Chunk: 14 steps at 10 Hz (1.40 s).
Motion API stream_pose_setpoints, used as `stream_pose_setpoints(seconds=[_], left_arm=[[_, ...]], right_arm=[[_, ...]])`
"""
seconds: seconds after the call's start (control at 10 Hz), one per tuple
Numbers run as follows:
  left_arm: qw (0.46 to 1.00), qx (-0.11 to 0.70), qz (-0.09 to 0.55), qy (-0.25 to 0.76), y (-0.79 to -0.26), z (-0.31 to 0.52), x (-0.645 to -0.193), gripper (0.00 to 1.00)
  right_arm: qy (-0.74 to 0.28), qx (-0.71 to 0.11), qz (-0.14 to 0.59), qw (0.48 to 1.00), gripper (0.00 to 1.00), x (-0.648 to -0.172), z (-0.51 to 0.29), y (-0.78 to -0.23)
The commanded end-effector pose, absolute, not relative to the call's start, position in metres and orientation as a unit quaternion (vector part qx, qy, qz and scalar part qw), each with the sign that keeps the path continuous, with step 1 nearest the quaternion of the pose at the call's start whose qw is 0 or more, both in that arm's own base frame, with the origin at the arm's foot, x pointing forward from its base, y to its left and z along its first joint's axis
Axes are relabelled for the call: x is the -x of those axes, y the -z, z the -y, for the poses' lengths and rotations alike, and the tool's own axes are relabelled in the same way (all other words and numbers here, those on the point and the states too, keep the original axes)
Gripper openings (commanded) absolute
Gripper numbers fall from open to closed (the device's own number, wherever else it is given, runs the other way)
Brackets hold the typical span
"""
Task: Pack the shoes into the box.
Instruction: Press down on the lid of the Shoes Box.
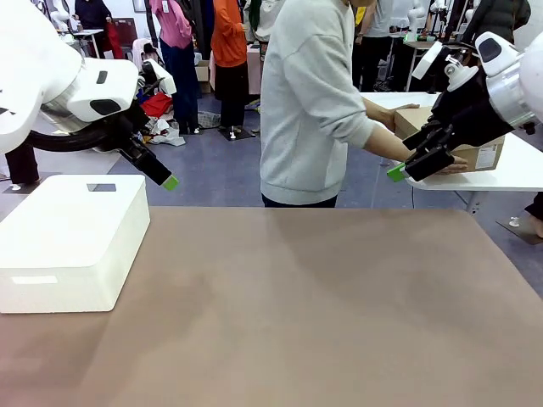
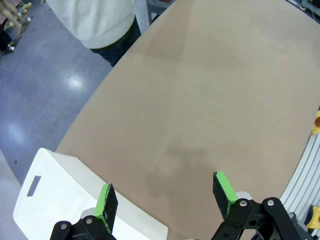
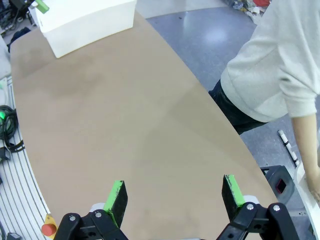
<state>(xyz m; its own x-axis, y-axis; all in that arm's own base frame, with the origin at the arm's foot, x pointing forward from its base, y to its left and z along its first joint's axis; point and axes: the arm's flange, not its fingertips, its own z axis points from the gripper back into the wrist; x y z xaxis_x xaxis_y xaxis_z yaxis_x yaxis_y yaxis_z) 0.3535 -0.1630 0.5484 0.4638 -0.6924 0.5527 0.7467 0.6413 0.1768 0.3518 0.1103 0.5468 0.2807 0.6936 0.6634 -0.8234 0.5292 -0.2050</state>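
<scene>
Tan cardboard box [image 1: 475,146] sits on a side table beyond the tabletop [image 1: 322,305], person's hands [image 1: 405,113] on it. Likely light, stiff-walled; best gripped at a wall edge. Left pincer [image 2: 165,197] and right pincer [image 3: 175,197] both released, hovering. White box [image 1: 72,242] at left.

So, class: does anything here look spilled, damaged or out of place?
Nothing spilled or damaged. The tan cardboard box sits on a white side table, under the person's hands, not on the brown work table.
</scene>
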Motion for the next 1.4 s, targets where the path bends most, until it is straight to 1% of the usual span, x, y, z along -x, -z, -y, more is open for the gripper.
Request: stream_pose_setpoints(seconds=[0.0, 1.3], left_arm=[[0.855, 0.042, 0.300, 0.422, -0.5494, 0.1624, -0.3508, 1.00], [0.855, 0.042, 0.300, 0.422, -0.5494, 0.1624, -0.3508, 1.00]], right_arm=[[-0.471, -0.088, 0.358, 0.801, 1.00, -0.3490, -0.1110, -0.5451], [-0.471, -0.088, 0.358, 0.801, 1.00, -0.3490, -0.1110, -0.5451]])
